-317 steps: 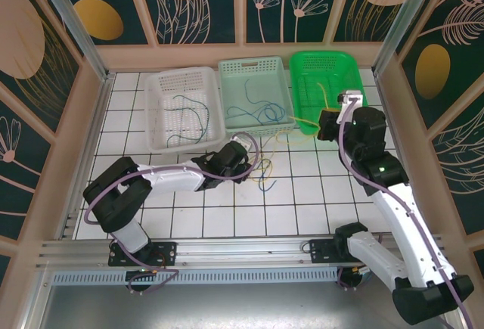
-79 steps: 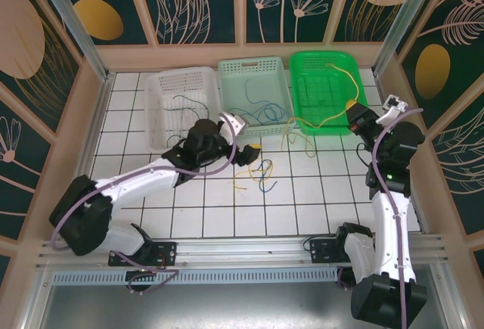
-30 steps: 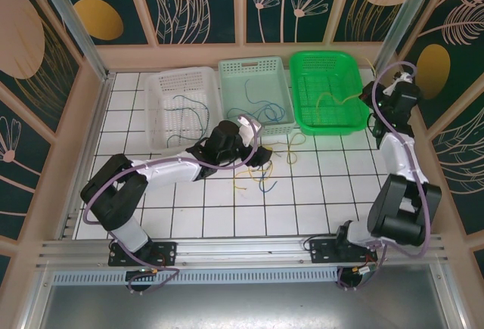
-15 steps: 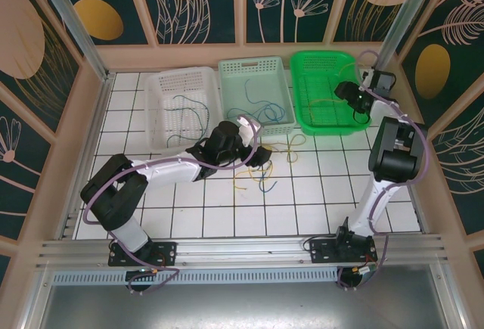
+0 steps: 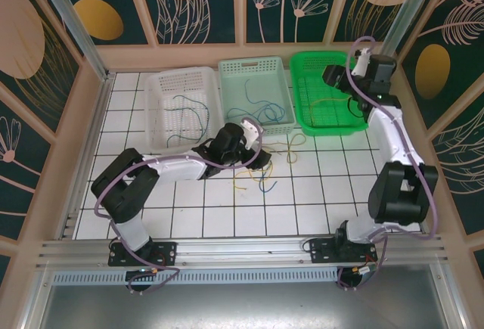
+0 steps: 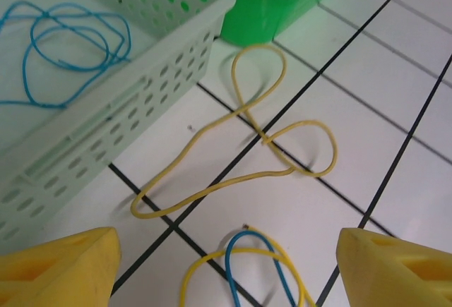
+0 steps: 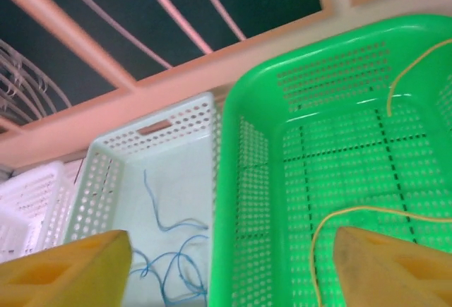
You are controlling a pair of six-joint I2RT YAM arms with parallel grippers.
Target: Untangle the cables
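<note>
Right arm [image 5: 382, 117] swung over green basket [image 5: 296, 91], right jaws open, yellow cable [image 5: 331, 100] apparently released inside for sorting; left jaws open, low over yellow-blue tangle [image 6: 228, 261] on counter [image 6: 395, 109].

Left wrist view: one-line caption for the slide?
Open left gripper above a looped yellow cable on the tiled table, beside the pale basket holding a blue cable.

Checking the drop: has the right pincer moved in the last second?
Yes: right pincer swung left, from right of the green plastic basket to over it.
</note>
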